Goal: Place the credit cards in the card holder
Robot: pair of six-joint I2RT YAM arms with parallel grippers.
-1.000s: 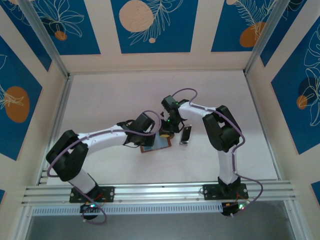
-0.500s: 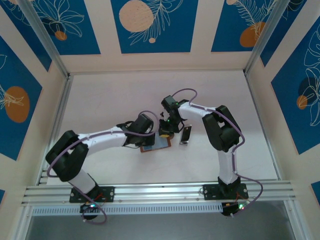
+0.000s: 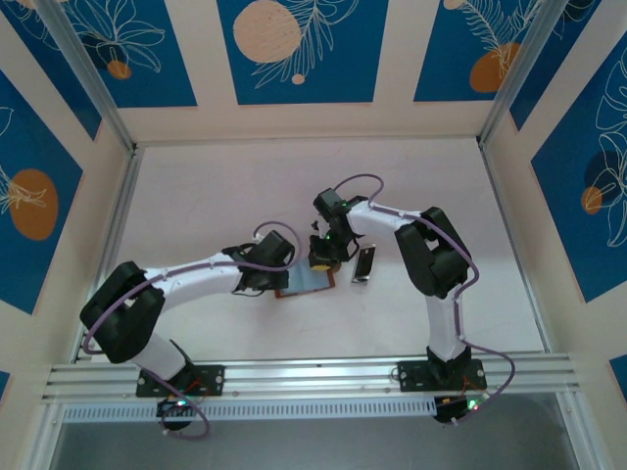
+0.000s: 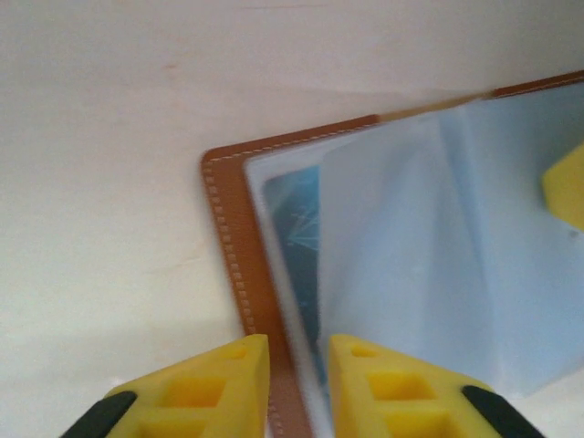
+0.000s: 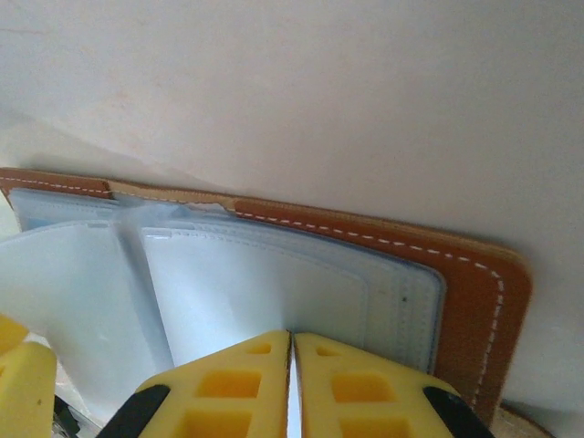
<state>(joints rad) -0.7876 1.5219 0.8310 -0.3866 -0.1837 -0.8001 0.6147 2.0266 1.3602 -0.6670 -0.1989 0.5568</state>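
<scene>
The holder (image 3: 310,282) lay open, inside up, on the table (image 3: 216,196), and both arms reached in to it. In the top view its brown leather rim framed pale blue sleeves, and a narrow grey piece (image 3: 364,264) lay just to the right of the holder, apart from it.

The left gripper (image 4: 297,388) hung low over the holder's left edge. Its yellow fingers (image 4: 210,392) stood a narrow gap apart, and the stitched brown rim (image 4: 228,237) showed through that gap. Nothing could be seen clamped between them. Just inside the rim, a card (image 4: 294,228) with a blue pattern sat in a clear sleeve, partly covered by a cloudy sleeve leaf (image 4: 429,237) that spread across the rest of the holder. Over that leaf, at the holder's far side, another yellow finger (image 4: 566,187) poked in.

The right gripper (image 5: 290,374) sat at the holder's far edge, in the top view just above it (image 3: 321,260). Its jaws were pressed together with only a hairline between them. Whether they pinched a sleeve leaf could not be told. In the right wrist view, the holder's stitched rim (image 5: 474,274) curved round a stack of pale sleeves (image 5: 265,283), and one leaf stood raised towards the holder's other side.
</scene>
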